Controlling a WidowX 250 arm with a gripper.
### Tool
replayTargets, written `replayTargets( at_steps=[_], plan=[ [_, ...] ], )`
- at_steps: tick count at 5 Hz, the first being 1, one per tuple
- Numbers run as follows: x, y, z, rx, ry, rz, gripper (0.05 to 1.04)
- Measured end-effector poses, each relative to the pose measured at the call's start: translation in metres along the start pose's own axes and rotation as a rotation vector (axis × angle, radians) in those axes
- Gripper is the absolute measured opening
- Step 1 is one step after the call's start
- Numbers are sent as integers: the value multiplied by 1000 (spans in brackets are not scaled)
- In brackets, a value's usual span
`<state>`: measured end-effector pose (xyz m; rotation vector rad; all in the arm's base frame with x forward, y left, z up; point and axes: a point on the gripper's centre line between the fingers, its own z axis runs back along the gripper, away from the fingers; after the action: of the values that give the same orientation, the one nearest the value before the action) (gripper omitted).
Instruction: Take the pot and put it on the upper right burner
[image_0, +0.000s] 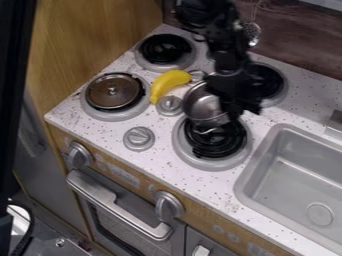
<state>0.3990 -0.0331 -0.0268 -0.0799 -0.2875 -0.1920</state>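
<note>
Shiny round metal pot (202, 106) shows at the back edge of the lower right burner (217, 141), near the smooth curved banana (169, 82). Black gripper (241, 108) is at the pot's right side; we can't tell if it's clamped or apart. We've got speckled white counter (157, 156), ribbed black burner coils.

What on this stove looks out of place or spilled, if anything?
A banana lies loose on the stovetop, beside a knob: an odd spot for food. A lid sits right on the lower left burner, while the pot is farther right. No spill stands out.
</note>
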Motion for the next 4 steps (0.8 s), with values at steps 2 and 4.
replayTargets(
  at_steps=[2,4],
  plan=[
    [39,-17,-16,15,-100,-140,70],
    [82,-15,-37,51,-128,-165,70]
  ],
)
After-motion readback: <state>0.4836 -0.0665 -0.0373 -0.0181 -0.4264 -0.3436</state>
